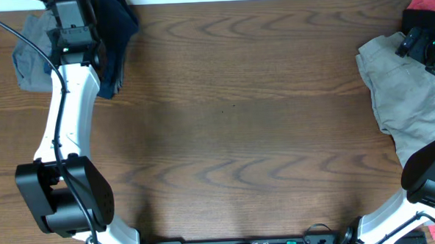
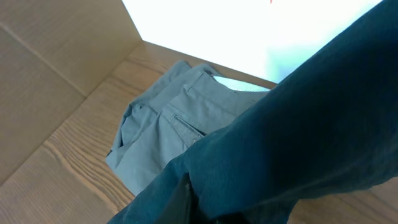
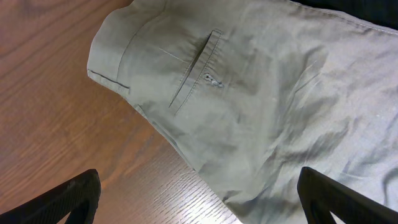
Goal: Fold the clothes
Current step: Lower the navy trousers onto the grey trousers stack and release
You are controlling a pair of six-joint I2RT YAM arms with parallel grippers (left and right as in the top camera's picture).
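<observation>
The right gripper [image 3: 199,180] is hovering wide open well above the khaki shorts [image 3: 261,106], which are lying on the table [image 3: 50,124] under it and stretching ahead to its right side.

Khaki shorts [image 1: 407,91] (coral garment [image 1: 427,2] too) partly beyond the overhead's right edge.

The table [image 1: 239,121] is brown wood with bold grain and a smooth, faintly sheened finish, and the cardboard [image 2: 50,74] beside it is plain matt brown. The navy shorts [image 2: 298,137], grey shorts [image 2: 168,137] and khaki shorts [image 3: 280,106] are all matt woven cloth, the khaki finely creased with stitched seams. The left arm [image 1: 70,106] has smooth white plastic links and matt black housings.
</observation>
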